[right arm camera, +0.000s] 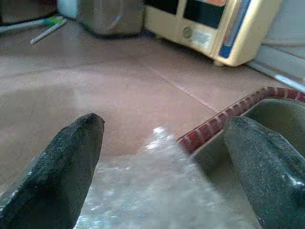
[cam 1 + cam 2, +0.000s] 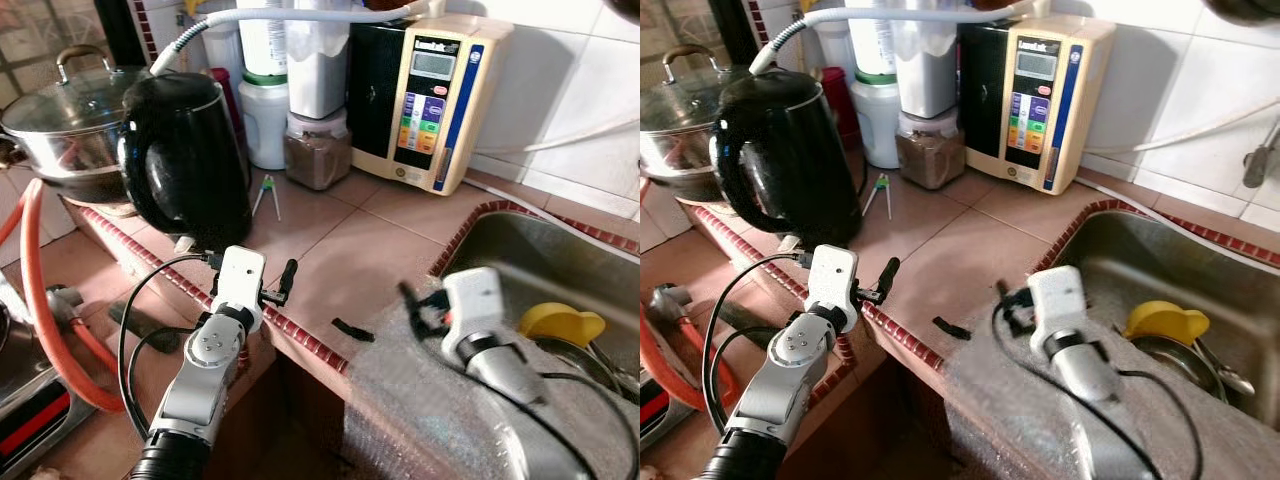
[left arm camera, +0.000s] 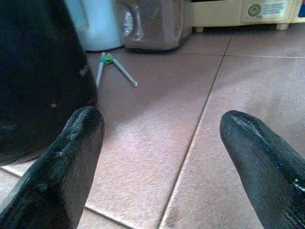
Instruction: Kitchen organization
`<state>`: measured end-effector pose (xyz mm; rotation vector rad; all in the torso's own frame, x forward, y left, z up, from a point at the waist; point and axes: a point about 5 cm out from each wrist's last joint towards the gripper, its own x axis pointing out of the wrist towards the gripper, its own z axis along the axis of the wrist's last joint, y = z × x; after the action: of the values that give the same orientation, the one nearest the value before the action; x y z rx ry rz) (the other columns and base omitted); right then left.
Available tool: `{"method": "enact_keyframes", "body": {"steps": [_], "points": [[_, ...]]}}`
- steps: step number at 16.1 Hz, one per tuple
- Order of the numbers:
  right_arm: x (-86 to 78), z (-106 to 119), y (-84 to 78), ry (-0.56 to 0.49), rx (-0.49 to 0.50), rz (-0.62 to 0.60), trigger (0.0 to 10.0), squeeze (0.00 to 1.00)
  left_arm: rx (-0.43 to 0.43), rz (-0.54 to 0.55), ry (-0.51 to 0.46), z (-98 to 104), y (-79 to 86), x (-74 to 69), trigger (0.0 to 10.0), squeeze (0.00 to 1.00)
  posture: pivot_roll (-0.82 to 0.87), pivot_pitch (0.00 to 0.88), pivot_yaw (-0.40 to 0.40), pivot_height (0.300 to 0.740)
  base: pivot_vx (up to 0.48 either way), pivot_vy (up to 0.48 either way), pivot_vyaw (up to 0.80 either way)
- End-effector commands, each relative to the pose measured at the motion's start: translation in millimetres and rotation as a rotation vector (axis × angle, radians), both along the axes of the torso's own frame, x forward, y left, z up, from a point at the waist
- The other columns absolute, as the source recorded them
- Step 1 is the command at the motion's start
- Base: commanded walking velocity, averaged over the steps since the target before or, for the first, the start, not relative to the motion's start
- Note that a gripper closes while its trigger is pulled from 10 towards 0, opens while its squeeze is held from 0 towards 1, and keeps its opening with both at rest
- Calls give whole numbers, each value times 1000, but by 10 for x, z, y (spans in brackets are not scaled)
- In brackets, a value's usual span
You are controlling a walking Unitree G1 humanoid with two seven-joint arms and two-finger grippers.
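— Kettle [image 2: 185, 160], black and glossy, where does it stand?
— In the upper left of the head view, on the pink tiled counter [image 2: 330, 240], with its handle toward the left edge. Behind it, further left, is a steel pot [image 2: 70, 125] under a glass lid; what is inside the pot I cannot tell.
— And the other containers?
— Along the top, a white jar with a green band [image 2: 265, 120], and beside it a clear jar [image 2: 318, 150] holding a brown powder. To the right of these stands a cream appliance with coloured buttons [image 2: 430, 100]. A small white and green tool [image 2: 267, 192] lies on the tiles in front of the jars.
— The sink?
— Sink [image 2: 520, 260] is at the right, and a yellow thing [image 2: 560, 322] lies in it.
— The claws?
— Left gripper [image 3: 159, 143] hovers low at the counter edge just beside the kettle, fingers apart, holding nothing. Right gripper [image 1: 162, 152] is at the lower centre, near the sink rim, above a sheet of bubble wrap [image 2: 420, 400], fingers apart too.
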<state>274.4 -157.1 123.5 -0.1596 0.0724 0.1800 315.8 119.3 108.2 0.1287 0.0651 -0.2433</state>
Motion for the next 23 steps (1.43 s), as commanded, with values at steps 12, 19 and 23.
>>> {"method": "enact_keyframes", "body": {"steps": [12,19,23], "points": [[-307,498,168,-282,-45,-8,10000,0,36,56,-46,55,123,16,10000,0,10,0,33,740,0,0,0],[-597,448,2,-237,-49,-116,10000,0,77,18,-59,36,215,-122,10000,0,2,0,32,740,0,0,0],[-673,425,-38,-218,-40,-154,10000,0,72,38,-68,72,381,-273,10000,0,13,0,32,740,0,0,0]]}}
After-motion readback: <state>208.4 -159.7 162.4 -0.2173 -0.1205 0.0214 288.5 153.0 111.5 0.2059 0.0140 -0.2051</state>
